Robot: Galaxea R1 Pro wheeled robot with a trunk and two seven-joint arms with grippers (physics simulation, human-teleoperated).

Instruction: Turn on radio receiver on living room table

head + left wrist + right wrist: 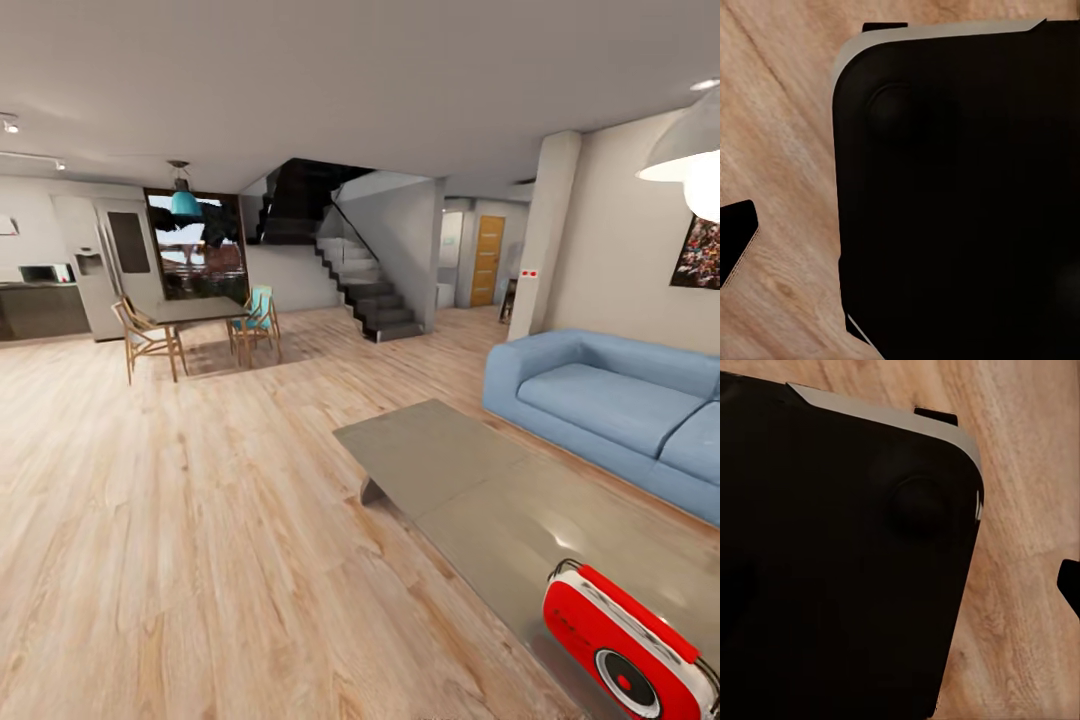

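Radio receiver (628,648) on table (440,450), untouched.

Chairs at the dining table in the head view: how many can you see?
2. One wooden chair at the dining table's left end, one teal chair at its right end. Others may be hidden behind the table.

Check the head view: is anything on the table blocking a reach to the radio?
Nothing visible does. The radio lies on the near end of the table, with bare grey top around it. The sofa sits beyond the table's far side. I can't place the grippers.
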